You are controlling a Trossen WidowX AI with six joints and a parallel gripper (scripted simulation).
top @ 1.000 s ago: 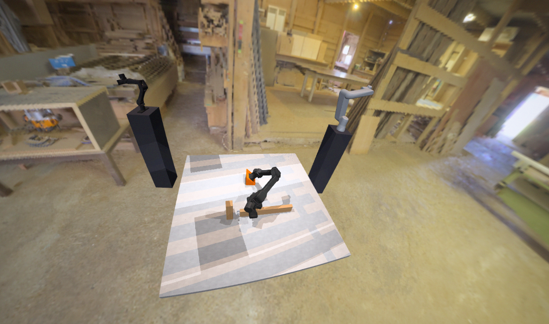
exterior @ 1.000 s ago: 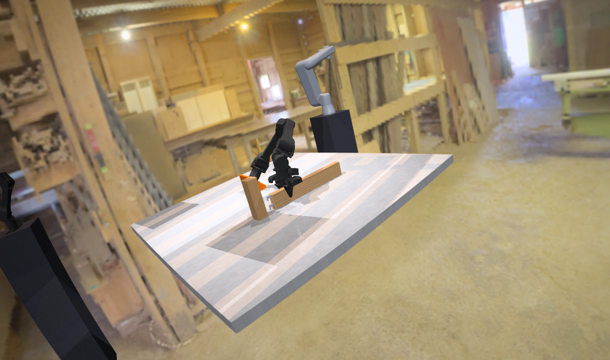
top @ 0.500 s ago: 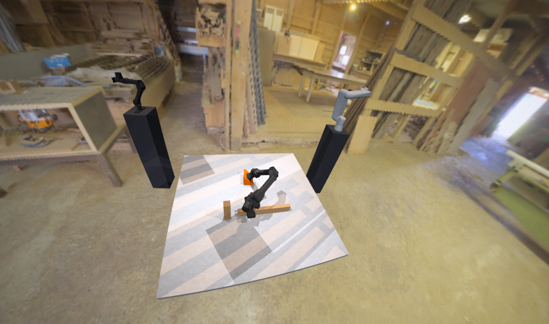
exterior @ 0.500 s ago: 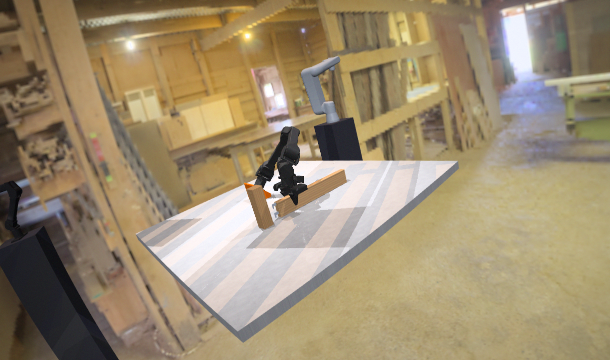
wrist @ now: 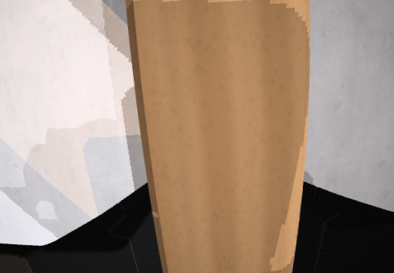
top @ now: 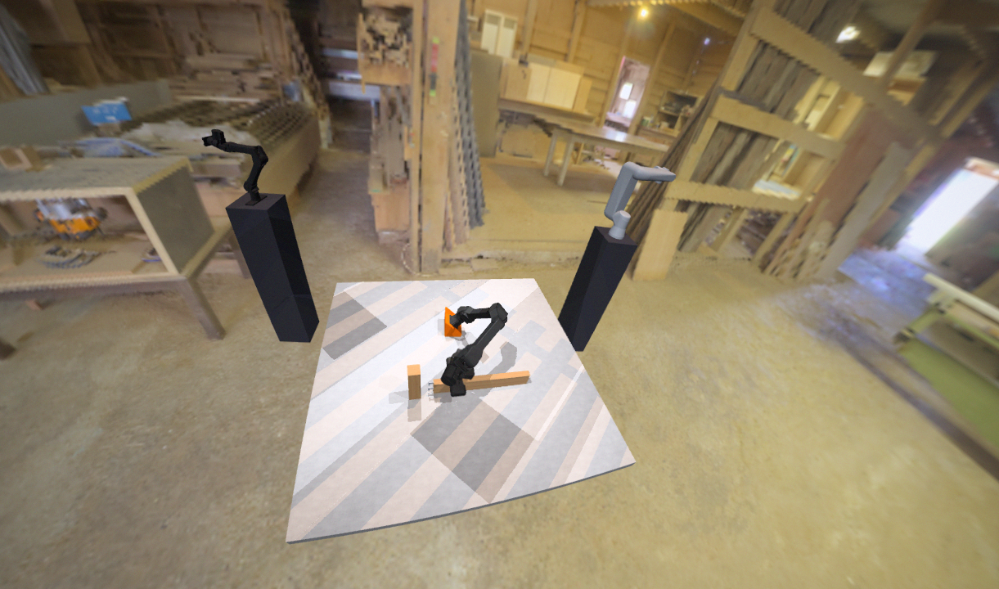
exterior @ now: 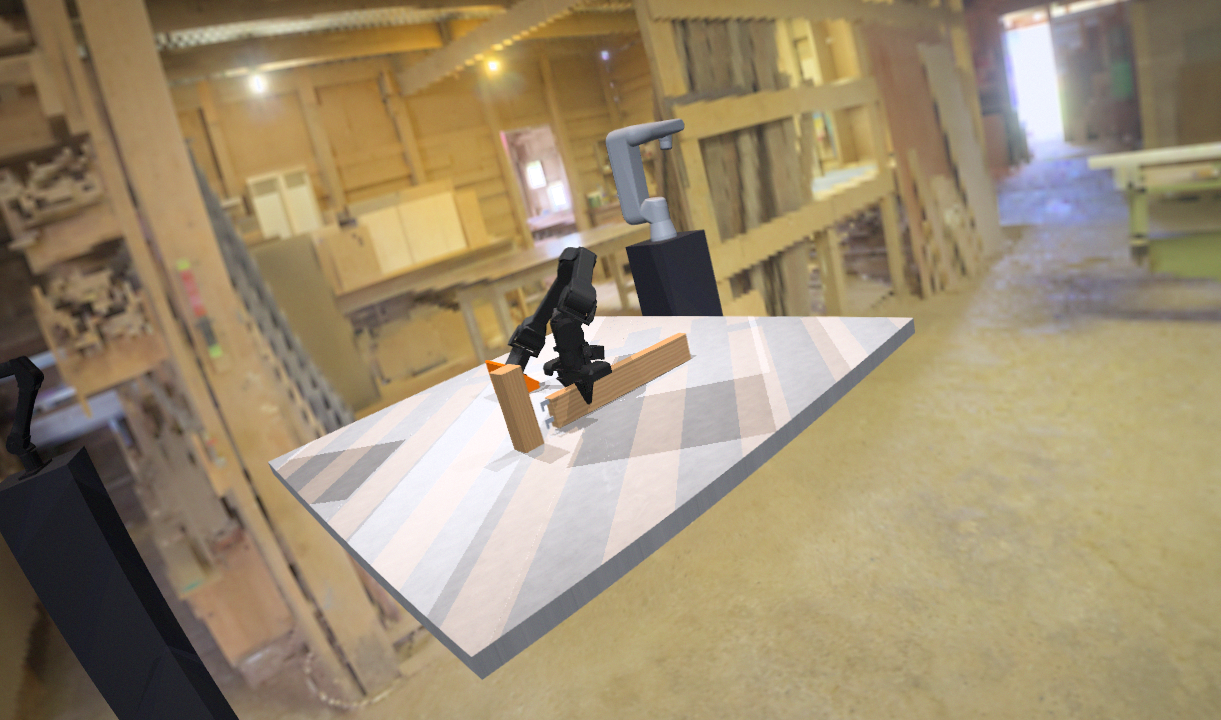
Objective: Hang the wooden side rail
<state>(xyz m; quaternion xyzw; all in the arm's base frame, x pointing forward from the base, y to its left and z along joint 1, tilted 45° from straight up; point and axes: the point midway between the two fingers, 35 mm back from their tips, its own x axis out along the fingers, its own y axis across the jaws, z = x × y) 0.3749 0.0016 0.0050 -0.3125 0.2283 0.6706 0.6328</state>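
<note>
The wooden side rail [top: 499, 379] [exterior: 641, 368] [wrist: 222, 101] stands on its narrow edge, its far end low at the table. Its two steel hooks [top: 429, 389] [exterior: 547, 417] stick out toward the upright headboard post [top: 414, 384] [exterior: 516, 411], with a small gap in the top view. My gripper [top: 456, 385] [exterior: 582, 383] [wrist: 211, 175] is shut on the rail near its hook end, one finger on each side. The hook end looks low, at or just above the table; I cannot tell which. The post's slot and pins are hidden.
The arm's orange base [top: 452, 322] [exterior: 531, 382] stands behind the post and rail on the table [top: 356, 476] [exterior: 507, 573]. Beyond the table are two dark pedestals [top: 275, 271] [top: 597, 285] with other arms. Patchy shadows cross the table top.
</note>
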